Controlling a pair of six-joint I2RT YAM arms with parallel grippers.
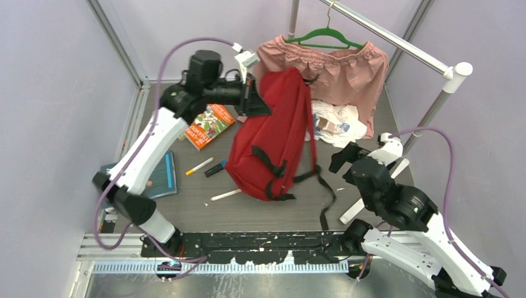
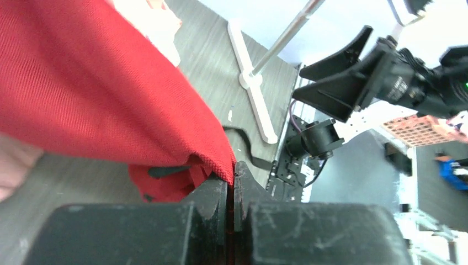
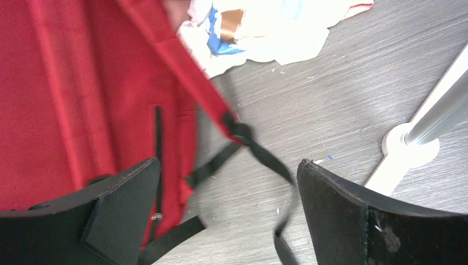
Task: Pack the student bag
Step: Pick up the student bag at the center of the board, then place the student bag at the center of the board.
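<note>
Grey table (image 1: 260, 214) bore a soft dark-red fabric backpack (image 1: 273, 143); my left hand (image 1: 253, 99) pinched its top edge, lifting; right hand (image 1: 343, 160) spread, empty. Next, I judged: pull it open.

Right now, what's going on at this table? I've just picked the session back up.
The left gripper is shut on an edge of the large dark-red fabric backpack. It holds the top end raised while the lower end sits on the grey table. The right gripper is open and empty, hovering beside the bag's black straps. The orange illustrated book, the teal book and the pens lie on the table left of the bag, not yet packed.
</note>
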